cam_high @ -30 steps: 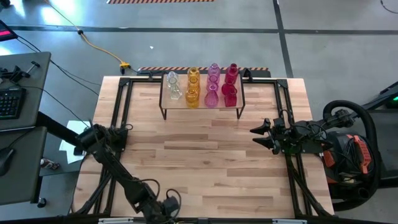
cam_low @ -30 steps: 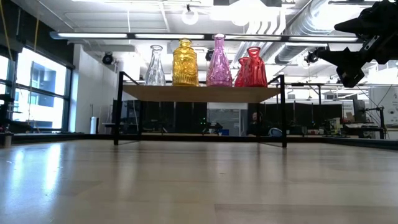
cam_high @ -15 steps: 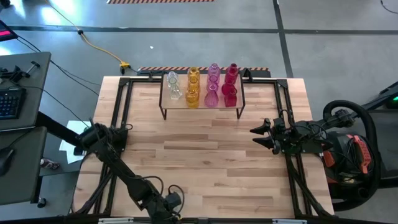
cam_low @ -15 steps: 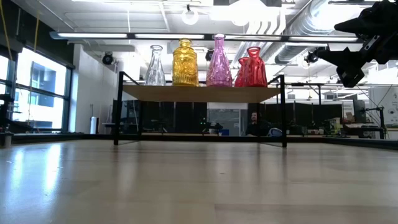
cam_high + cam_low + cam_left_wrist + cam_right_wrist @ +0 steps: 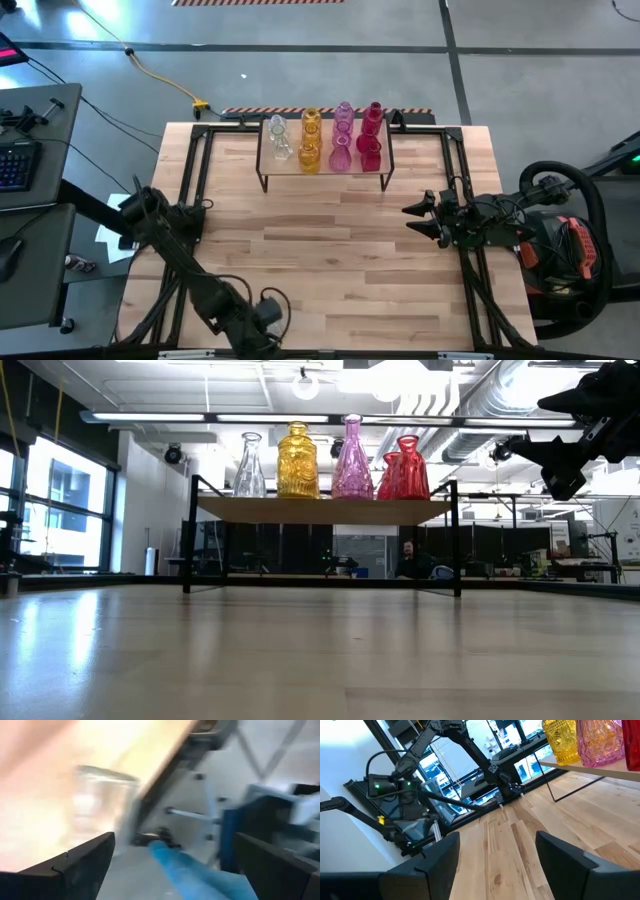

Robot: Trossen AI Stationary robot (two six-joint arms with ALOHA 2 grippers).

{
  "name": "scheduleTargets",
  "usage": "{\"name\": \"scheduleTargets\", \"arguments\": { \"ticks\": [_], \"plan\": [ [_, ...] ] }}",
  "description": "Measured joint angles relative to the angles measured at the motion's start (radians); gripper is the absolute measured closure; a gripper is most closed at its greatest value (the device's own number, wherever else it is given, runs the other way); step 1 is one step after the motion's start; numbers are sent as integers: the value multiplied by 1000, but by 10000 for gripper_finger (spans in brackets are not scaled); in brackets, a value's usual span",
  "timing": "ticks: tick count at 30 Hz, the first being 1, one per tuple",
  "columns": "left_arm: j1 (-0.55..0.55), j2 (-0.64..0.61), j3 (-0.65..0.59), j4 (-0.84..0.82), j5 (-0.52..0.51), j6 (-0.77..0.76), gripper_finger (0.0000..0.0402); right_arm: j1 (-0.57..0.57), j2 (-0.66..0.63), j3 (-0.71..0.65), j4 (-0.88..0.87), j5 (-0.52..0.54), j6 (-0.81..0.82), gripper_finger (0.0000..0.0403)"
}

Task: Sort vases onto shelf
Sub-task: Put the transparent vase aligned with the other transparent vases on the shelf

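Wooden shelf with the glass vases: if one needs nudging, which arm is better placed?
Probably right. The right gripper hangs open just off the low wooden shelf, facing the table; the left gripper is open at the table's near edge.

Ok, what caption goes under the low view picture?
Clear, yellow, pink and red vases lined up on the shelf, right claw hanging open beside them.

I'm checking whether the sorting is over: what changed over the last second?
Only the left arm moved: its open left gripper drifted along the table's near edge, holding nothing. The open right gripper stayed put, and the translucent glass vases stayed on the low wooden-topped shelf.
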State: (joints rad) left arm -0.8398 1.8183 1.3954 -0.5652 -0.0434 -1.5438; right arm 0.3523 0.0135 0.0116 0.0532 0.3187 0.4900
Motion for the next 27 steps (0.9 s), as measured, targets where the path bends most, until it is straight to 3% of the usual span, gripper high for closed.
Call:
{"name": "scheduleTargets", "arguments": {
  "ticks": [3, 7, 16, 27],
  "plan": [
    [-8, 2, 7, -143, -7, 3, 5, 0, 0, 0, 0, 0, 0, 158],
    [-9, 27, 7, -217, -22, 35, 5, 0, 0, 0, 0, 0, 0, 158],
    [-8, 42, 1, -197, -97, 152, 5, 0, 0, 0, 0, 0, 0, 158],
    [-5, 70, -8, -113, -97, 197, 5, 0, 0, 0, 0, 0, 0, 158]
  ]
}}
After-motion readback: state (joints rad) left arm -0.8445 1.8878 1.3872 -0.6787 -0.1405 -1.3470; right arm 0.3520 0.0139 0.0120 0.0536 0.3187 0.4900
